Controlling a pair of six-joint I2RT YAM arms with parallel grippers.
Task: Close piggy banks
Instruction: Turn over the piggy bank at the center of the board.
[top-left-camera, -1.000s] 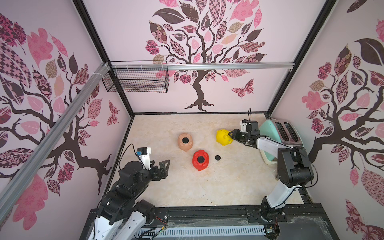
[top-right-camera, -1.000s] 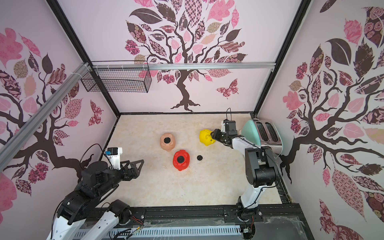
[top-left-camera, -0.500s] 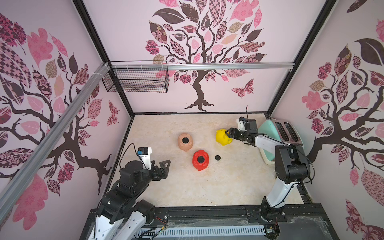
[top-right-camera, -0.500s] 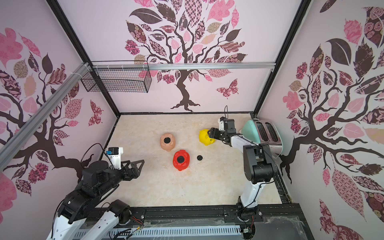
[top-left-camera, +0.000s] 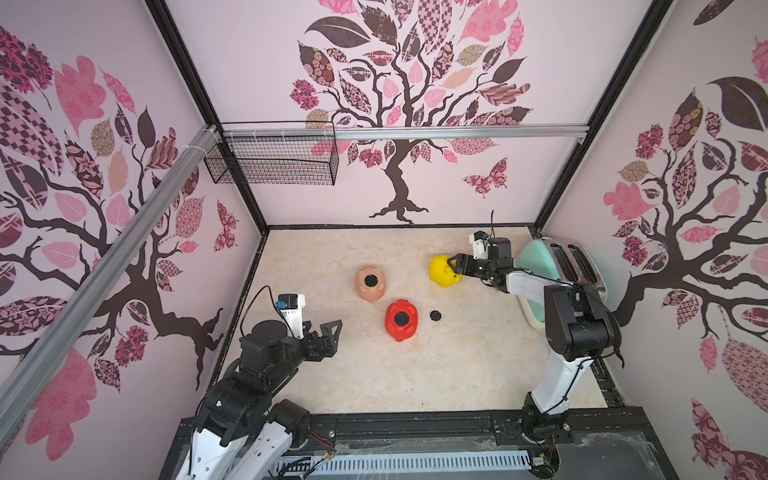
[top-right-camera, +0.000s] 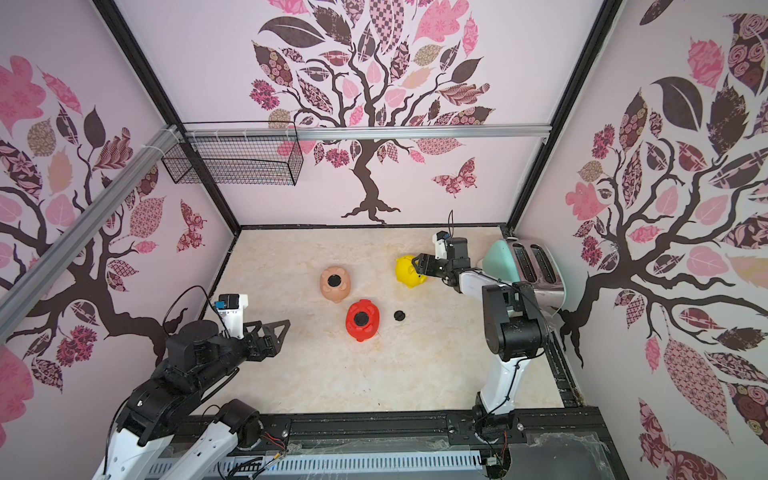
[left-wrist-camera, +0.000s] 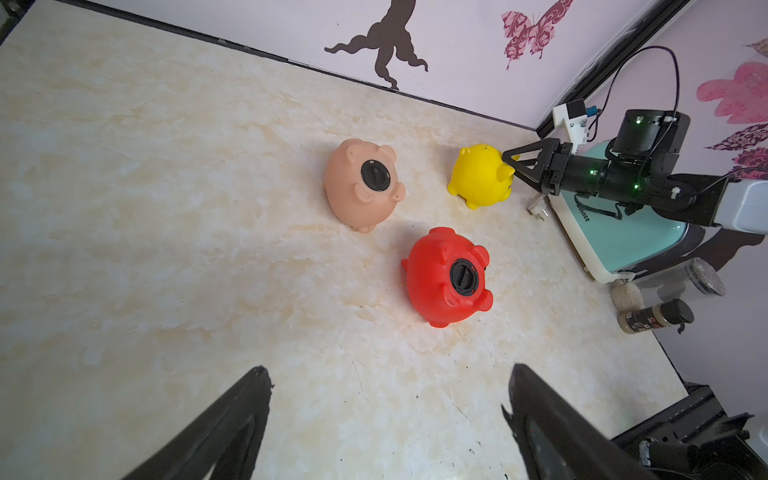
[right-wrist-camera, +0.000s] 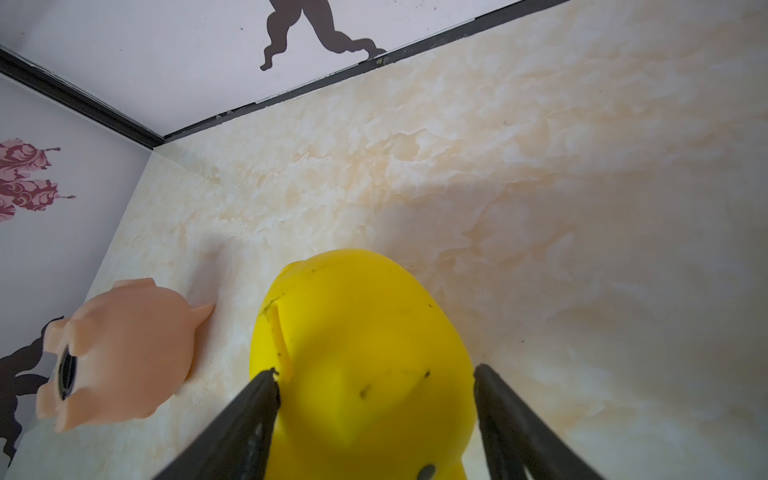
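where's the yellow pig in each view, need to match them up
a top view: yellow pig right of the table's middle, at the right pincer.
a top view: same spot.
left wrist: beyond the red pig, at the pincer's tips.
right wrist: fills the foreground, pincer astride it.
shared landmark: peach pig, near it in all four.
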